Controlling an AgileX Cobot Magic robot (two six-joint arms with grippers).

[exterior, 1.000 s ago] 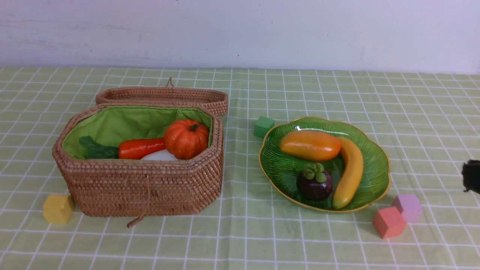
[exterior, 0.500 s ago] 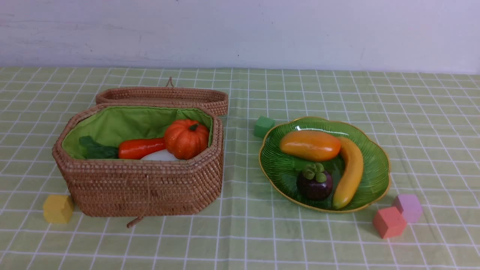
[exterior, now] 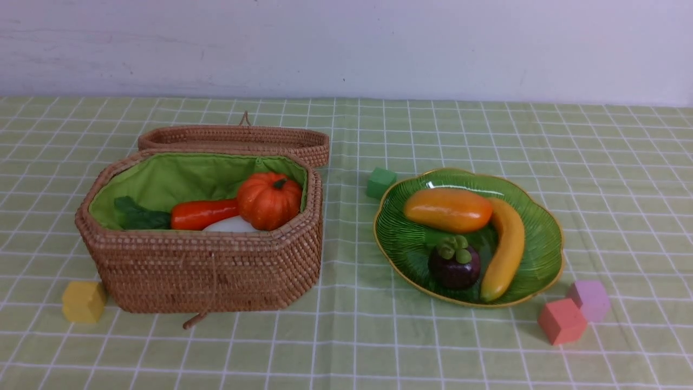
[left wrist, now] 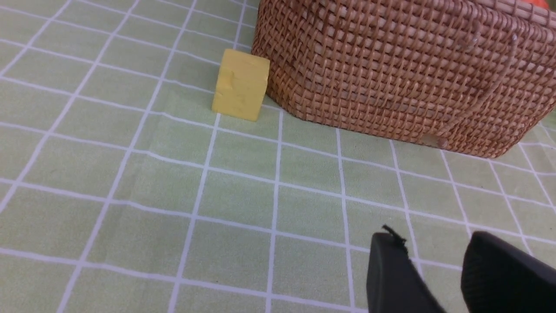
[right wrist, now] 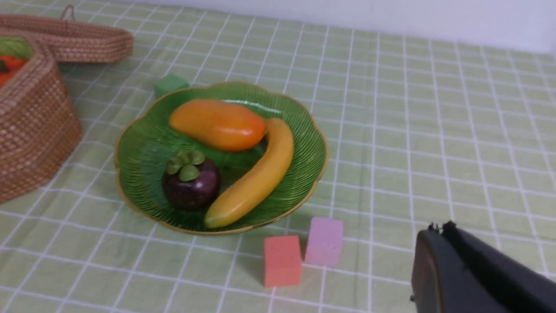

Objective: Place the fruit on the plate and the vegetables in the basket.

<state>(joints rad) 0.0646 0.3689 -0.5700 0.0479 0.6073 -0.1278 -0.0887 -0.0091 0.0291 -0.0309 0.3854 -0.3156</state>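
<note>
The wicker basket (exterior: 200,271) stands open at the left with the pumpkin (exterior: 269,200), carrot (exterior: 203,214) and white radish (exterior: 233,225) inside. On the green plate (exterior: 406,244) at the right lie the mango (exterior: 448,209), banana (exterior: 506,246) and mangosteen (exterior: 453,265). Neither gripper shows in the front view. My left gripper (left wrist: 434,237) hovers over the cloth in front of the basket (left wrist: 391,74), open and empty. Beside the plate (right wrist: 139,148), my right gripper (right wrist: 438,228) is shut on nothing.
The basket's lid (exterior: 233,138) lies behind it. A yellow cube (exterior: 84,301) sits at the basket's front left corner. A green cube (exterior: 380,182) is behind the plate. A red cube (exterior: 562,320) and a purple cube (exterior: 589,299) stand at the plate's front right.
The right gripper's dark tip, seen at the right edge of the front view a second ago, has left that view. Nothing else has moved.
</note>
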